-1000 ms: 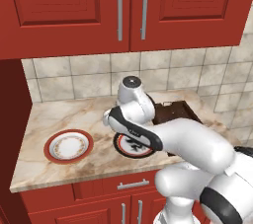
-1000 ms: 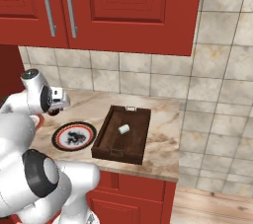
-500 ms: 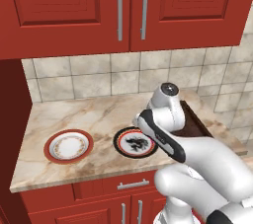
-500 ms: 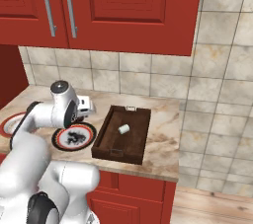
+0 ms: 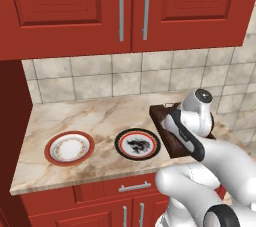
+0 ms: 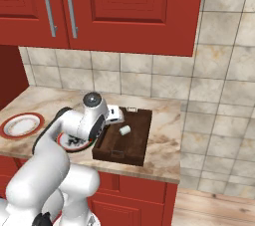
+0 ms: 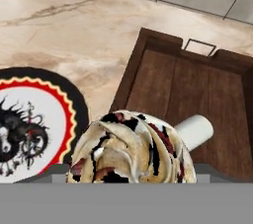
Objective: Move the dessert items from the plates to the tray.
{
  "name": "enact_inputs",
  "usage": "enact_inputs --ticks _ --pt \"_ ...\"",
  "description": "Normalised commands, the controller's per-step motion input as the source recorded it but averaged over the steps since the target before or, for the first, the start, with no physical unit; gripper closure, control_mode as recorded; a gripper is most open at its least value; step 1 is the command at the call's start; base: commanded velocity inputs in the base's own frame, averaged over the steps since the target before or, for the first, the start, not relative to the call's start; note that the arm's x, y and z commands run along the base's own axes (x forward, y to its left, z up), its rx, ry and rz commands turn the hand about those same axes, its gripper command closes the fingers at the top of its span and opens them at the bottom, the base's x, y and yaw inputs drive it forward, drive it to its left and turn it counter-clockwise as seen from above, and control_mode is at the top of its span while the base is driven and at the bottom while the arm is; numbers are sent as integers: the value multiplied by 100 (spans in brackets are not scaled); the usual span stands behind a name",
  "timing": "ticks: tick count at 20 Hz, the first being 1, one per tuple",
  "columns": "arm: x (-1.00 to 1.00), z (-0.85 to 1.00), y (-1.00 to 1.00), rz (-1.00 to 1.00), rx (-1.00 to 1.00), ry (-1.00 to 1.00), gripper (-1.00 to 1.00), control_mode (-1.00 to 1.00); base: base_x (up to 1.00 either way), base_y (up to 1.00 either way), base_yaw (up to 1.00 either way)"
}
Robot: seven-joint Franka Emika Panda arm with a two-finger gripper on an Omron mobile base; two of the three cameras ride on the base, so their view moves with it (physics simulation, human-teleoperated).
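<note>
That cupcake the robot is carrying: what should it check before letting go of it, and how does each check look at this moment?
1. Cupcake in the hand: ok.
2. Cupcake over the tray: cannot tell; it sits near the tray's left wall.
3. Drop spot free of the white cylinder: cannot tell, they look close.
4. Black-rimmed plate emptied: ok.
5. Red-rimmed plate emptied: ok.
</note>
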Motion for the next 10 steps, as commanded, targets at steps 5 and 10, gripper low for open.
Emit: enact_inputs --ticks 5,10 --pt "6 -13 -18 -1 -1 4 100 -100 0 0 0" --pt "1 -20 -42 -4 0 15 100 -100 0 0 0"
